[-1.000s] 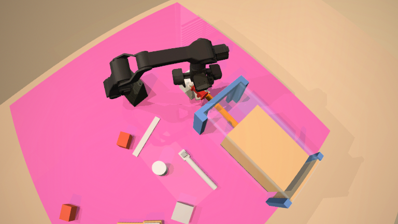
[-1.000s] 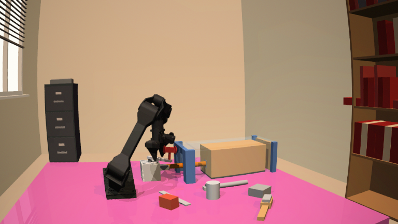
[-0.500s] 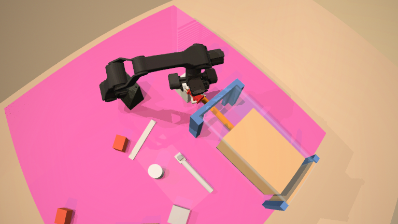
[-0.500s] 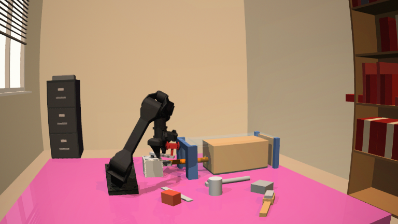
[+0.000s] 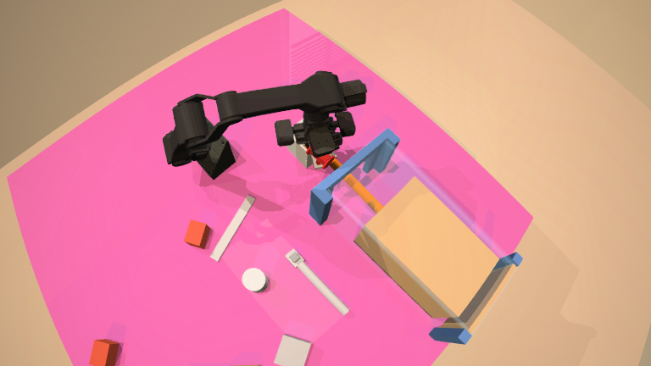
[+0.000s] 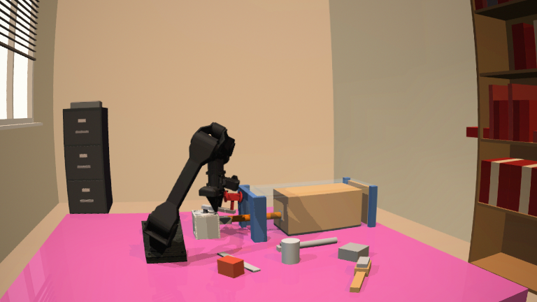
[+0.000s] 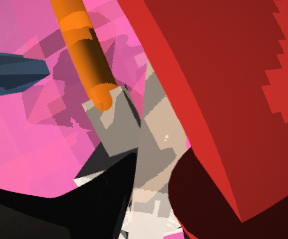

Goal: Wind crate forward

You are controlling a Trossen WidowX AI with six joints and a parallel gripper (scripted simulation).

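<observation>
The tan crate (image 5: pixel 427 241) (image 6: pixel 320 207) sits flat inside the clear-panelled cubby, set back from the blue steel frame (image 5: pixel 374 148) (image 6: pixel 258 219) at its mouth. An orange strap (image 5: pixel 359 189) (image 6: pixel 273 215) (image 7: pixel 78 34) runs from the crate through the frame to the white winch (image 5: pixel 299 150) (image 6: pixel 205 225). The handle stands in the winch, its red grip (image 5: pixel 324 159) (image 6: pixel 233 196) (image 7: pixel 217 60) sticking out towards the frame. My gripper (image 5: pixel 322 154) (image 6: pixel 222 201) hangs over the winch, not closed on the red grip, which fills the wrist view.
On the pink bench lie a mallet (image 5: pixel 254 280) (image 6: pixel 291 249), a grey bar with a square end (image 5: pixel 316 283), a flat strip (image 5: pixel 233 233), two red blocks (image 5: pixel 197 233) (image 5: pixel 104 352) and a grey block (image 5: pixel 292 350) (image 6: pixel 352 251). A filing cabinet (image 6: pixel 87 160) stands behind.
</observation>
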